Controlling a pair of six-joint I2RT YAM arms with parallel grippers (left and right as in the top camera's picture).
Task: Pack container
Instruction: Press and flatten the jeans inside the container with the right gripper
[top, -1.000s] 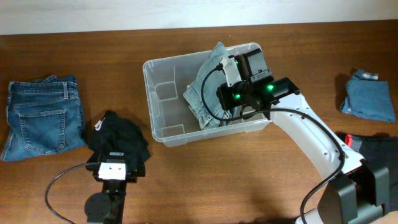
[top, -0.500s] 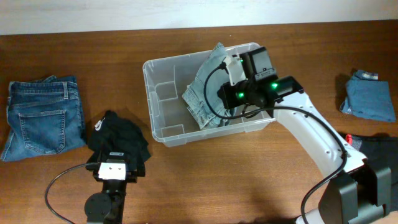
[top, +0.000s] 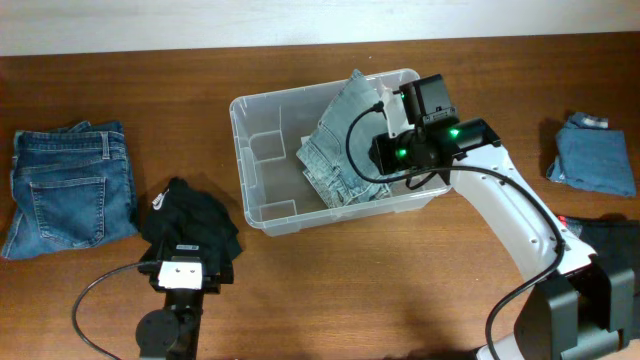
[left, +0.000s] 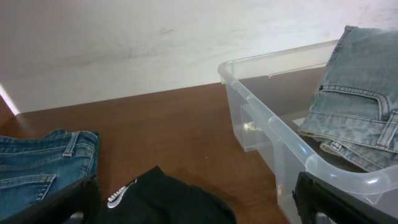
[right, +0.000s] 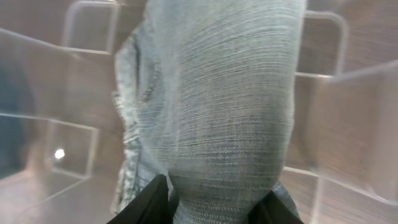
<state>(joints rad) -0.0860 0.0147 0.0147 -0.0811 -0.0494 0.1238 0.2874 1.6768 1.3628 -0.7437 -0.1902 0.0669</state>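
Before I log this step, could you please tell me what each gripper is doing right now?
Left gripper: open, above the crumpled black cloth garment.
Right gripper: part open at the faded light-blue denim jeans.

Soft even light; blurry right-wrist close-up.

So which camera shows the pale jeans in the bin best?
Overhead: the pale jeans show nearly whole, leaning in the bin. Left wrist catches one end; right wrist only blurred cloth between its fingers.
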